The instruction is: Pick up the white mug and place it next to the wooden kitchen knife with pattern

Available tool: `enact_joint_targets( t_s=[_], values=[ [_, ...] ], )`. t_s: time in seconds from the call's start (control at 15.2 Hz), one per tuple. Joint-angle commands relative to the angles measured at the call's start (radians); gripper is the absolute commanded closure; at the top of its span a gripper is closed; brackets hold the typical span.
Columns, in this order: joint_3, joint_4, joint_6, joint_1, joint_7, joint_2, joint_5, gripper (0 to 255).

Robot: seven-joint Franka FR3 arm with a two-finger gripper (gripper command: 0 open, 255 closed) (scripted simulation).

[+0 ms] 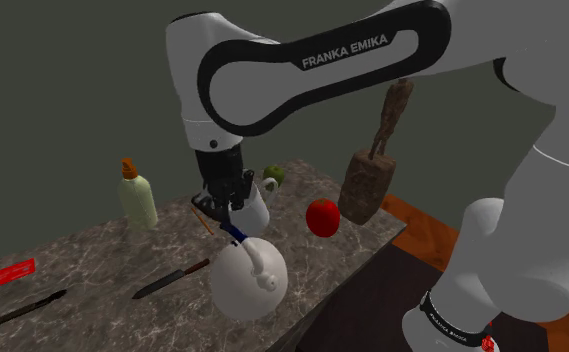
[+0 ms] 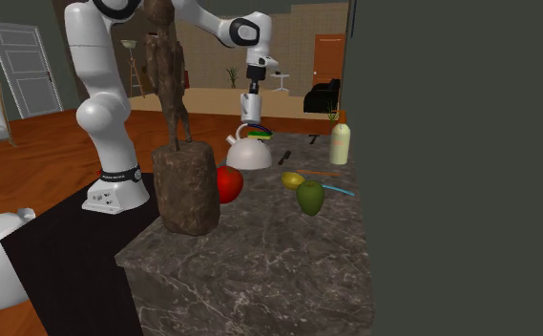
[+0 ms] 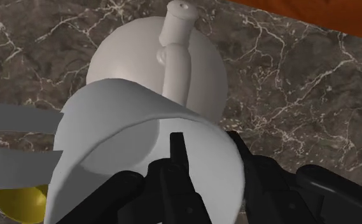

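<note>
gripper [image 1: 230, 203] clenched on the white mug [image 1: 257, 211] — the wrist view has one finger [image 3: 179, 156] down inside the cup and the other outside, with the wall pinched between them. a rim pinch, likely chosen because the cup's body looks too wide for the jaws to span. the mug's handle is left free, at about 1 o'clock from the hand in the shoulder view.

mug hangs clear of the dark marble counter [image 1: 92, 255], mouth up toward the hand. at its 6 o'clock, close below, sits a white kettle [image 1: 247, 282] with its handle arching on top. the carrying height reads as deliberate: the mug must clear that handle.

target side, shoulder view: two knives lie flat on the counter. nearer knife [image 1: 172, 278] is at the kettle's 9 o'clock, dark blade, brownish handle end toward the kettle. farther knife [image 1: 17, 312] is at 8 o'clock, by the frame edge. cannot tell which one bears the pattern; my guess is the nearer.

also on the counter: red apple [image 1: 322, 217] at the mug's 3 o'clock, pale bottle [image 1: 138, 198] with an orange cap at 9 o'clock, wooden figure on a block [image 1: 369, 183] at 2 o'clock.

judgement: pick done, carry stage. the next move calls for travel toward 8–9 o'clock past the kettle, then a level descent beside the knife's handle, off the blade. risk — a one-wall pinch lets the mug pivot, and a crooked set-down could tip it.
</note>
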Motion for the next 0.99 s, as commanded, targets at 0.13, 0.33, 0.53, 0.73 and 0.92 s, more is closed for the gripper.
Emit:
enact_joint_targets(
  t_s=[0.13, 0.33, 0.53, 0.73, 0.92],
  values=[
    [0.049, 0.062, -0.009, 0.050, 0.094, 0.065, 0.020, 255],
    [0.086, 0.134, -0.020, 0.083, 0.167, 0.126, 0.007, 255],
    [0.117, 0.219, -0.036, 0.122, 0.241, 0.195, -0.013, 255],
    [0.137, 0.318, -0.058, 0.171, 0.312, 0.273, -0.037, 255],
    [0.145, 0.363, -0.050, 0.203, 0.351, 0.326, -0.055, 255]
  ],
)
